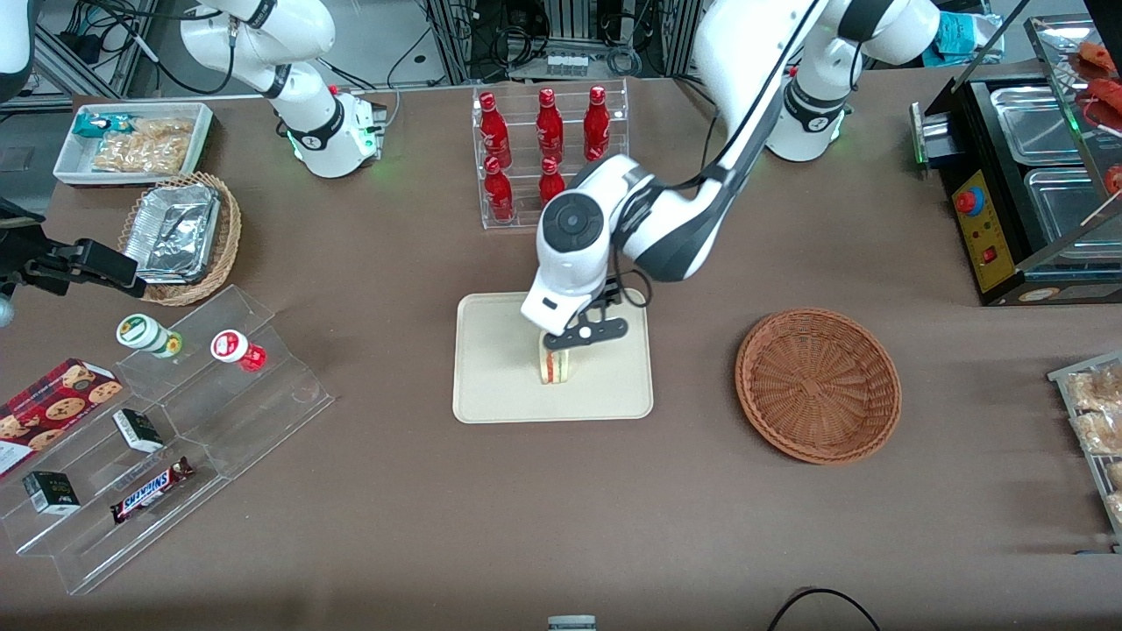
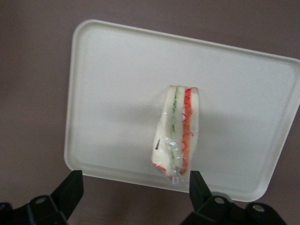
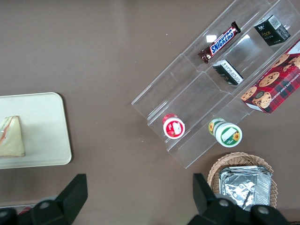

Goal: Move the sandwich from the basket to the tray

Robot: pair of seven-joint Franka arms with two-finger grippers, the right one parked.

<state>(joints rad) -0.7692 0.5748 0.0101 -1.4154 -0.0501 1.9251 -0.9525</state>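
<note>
The sandwich (image 1: pixel 554 366), a white wedge with red and green filling, stands on its edge on the cream tray (image 1: pixel 500 386), near the tray's middle. It also shows in the left wrist view (image 2: pixel 178 136) and in the right wrist view (image 3: pixel 11 137). My left gripper (image 1: pixel 581 334) hovers high above the sandwich, slightly farther from the front camera. In the wrist view the gripper (image 2: pixel 133 180) is open wide and empty, with the sandwich lying free on the tray (image 2: pixel 117 93). The reddish-brown basket (image 1: pixel 817 384) sits empty beside the tray, toward the working arm's end.
A clear rack of red bottles (image 1: pixel 548 149) stands farther from the camera than the tray. An acrylic stand (image 1: pixel 175 421) with snacks, a light wicker basket of foil trays (image 1: pixel 180 237) and a white bin (image 1: pixel 131 140) lie toward the parked arm's end. A black appliance (image 1: pixel 1026 175) stands at the working arm's end.
</note>
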